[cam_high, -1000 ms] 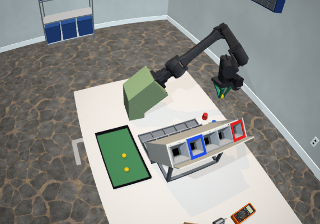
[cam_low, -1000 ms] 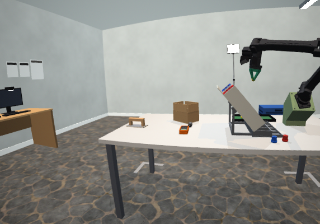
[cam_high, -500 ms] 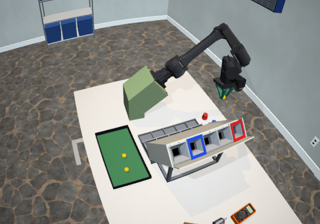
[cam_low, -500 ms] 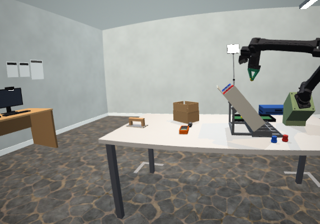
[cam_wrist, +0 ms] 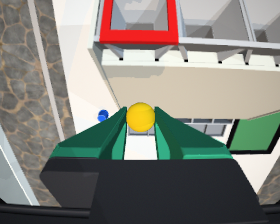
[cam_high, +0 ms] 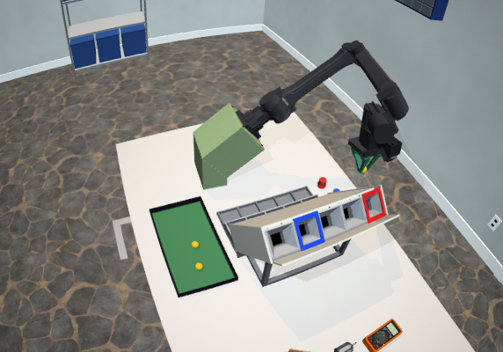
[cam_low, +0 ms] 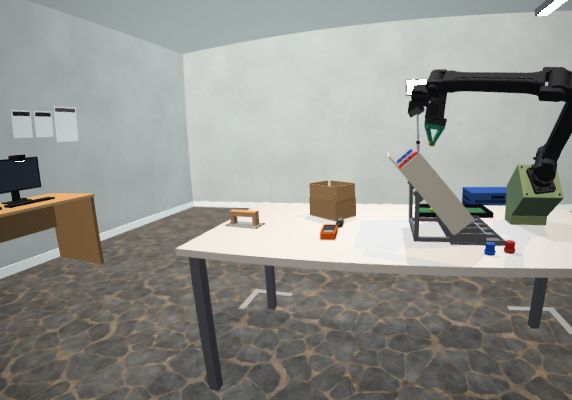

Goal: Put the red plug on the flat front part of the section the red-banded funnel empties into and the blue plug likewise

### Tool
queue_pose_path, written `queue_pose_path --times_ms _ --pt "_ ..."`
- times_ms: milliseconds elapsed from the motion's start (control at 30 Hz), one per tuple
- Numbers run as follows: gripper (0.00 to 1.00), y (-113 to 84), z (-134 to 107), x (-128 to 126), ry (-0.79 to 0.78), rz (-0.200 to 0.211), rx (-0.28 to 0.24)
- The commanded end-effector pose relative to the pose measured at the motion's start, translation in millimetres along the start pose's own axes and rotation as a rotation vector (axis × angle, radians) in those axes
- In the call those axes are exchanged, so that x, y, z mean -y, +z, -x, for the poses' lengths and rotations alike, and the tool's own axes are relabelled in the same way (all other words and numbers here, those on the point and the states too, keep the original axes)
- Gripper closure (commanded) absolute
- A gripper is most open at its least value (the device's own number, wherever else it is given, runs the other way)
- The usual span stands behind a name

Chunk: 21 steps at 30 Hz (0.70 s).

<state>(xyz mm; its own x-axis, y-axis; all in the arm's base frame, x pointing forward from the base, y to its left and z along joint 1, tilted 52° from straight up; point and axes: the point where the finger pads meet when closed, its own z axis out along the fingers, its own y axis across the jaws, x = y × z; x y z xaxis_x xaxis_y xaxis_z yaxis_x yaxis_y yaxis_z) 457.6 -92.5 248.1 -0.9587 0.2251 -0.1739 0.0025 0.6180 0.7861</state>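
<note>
From the top, the gripper (cam_high: 363, 165) hangs past the table's (cam_high: 145, 163) right edge, pinching a yellow marble (cam_high: 363, 170); the red plug (cam_high: 322, 182) and blue plug (cam_high: 336, 190) stand near that edge. The exterior view shows it high above the sloped cover (cam_low: 436, 193). At the wrist, the green fingers clamp the marble just short of the red-banded funnel (cam_wrist: 138, 36).

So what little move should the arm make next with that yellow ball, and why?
Probably ease forward until the yellow marble hangs over the red-banded funnel, then lower and let go. The gripper is shut on the marble, but in the wrist view the funnel's mouth lies ahead of it, with the sloped cover directly below.
</note>
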Motion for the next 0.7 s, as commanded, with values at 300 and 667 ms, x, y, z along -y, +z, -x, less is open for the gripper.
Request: queue_pose_path --times_ms 300,667 --pt "1.00 8.3 76.1 -7.6 -0.003 -0.005 0.008" --pt "1.00 13.5 98.4 -8.0 0.006 -0.002 0.001"
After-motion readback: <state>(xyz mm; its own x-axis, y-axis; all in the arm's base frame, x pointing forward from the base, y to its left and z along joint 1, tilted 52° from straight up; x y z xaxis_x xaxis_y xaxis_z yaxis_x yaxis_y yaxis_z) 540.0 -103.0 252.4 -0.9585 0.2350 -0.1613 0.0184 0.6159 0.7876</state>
